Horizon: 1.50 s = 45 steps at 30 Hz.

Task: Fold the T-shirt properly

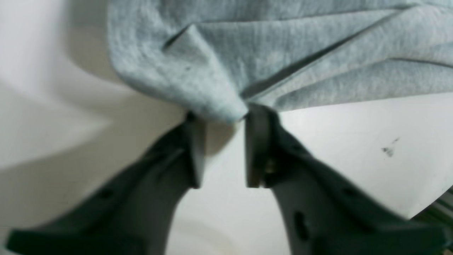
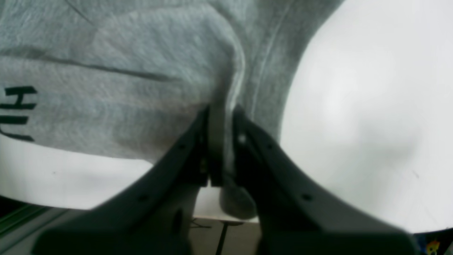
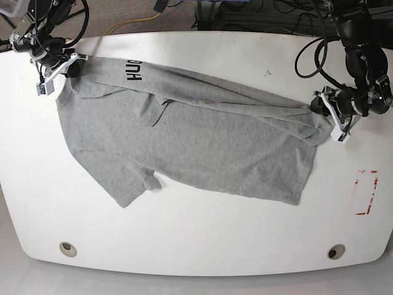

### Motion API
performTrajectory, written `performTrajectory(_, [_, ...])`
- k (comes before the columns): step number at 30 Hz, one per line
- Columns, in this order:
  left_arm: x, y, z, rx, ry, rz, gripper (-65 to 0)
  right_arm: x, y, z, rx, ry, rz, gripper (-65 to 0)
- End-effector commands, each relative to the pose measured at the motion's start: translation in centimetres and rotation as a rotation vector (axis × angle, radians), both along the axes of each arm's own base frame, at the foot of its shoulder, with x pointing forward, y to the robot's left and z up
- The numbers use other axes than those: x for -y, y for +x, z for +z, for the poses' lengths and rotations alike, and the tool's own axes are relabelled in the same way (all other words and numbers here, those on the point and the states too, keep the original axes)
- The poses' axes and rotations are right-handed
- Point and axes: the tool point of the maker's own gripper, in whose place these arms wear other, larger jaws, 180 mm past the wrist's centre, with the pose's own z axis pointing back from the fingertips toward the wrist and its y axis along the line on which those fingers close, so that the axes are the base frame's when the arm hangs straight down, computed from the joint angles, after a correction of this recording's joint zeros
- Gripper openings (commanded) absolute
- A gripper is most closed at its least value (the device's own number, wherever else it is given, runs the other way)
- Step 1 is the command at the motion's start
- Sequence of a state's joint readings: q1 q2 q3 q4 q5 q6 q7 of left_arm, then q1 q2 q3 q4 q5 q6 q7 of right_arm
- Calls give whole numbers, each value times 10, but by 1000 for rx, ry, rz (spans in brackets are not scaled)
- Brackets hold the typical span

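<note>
In the left wrist view, the left gripper (image 1: pixel 221 118) has its jaws parted, with a bunched corner of the grey T-shirt (image 1: pixel 276 56) resting at the fingertips, not clamped. If the arm pulls now, this corner will likely slip free.

The right wrist view shows the right gripper (image 2: pixel 221 117) closed tight on a fold of the T-shirt (image 2: pixel 141 88), beside the black lettering (image 2: pixel 17 111).

From the base view, the T-shirt (image 3: pixel 196 141) lies spread diagonally across the white table (image 3: pixel 196 246), stretched between both grippers. One-sided tension could drag and skew the cloth.
</note>
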<state>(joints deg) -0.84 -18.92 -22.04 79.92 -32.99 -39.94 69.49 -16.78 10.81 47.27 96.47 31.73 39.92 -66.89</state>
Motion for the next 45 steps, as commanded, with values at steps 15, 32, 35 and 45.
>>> performTrajectory(15, [-1, 40, 71, 235, 94, -57, -518, 6, 8, 11, 39, -21, 5, -617])
performTrajectory(32, [-14, 55, 67, 202, 86, -42, -236, 5, 8, 10, 39, -20, 6, -617])
performTrajectory(35, [-10, 57, 82, 250, 113, -64, -207, -1, 10, 9, 47, -3, 1, -617])
performTrajectory(45, [-49, 40, 63, 150, 79, 82, -203, -3, 11, 8, 48, 2, 0, -617])
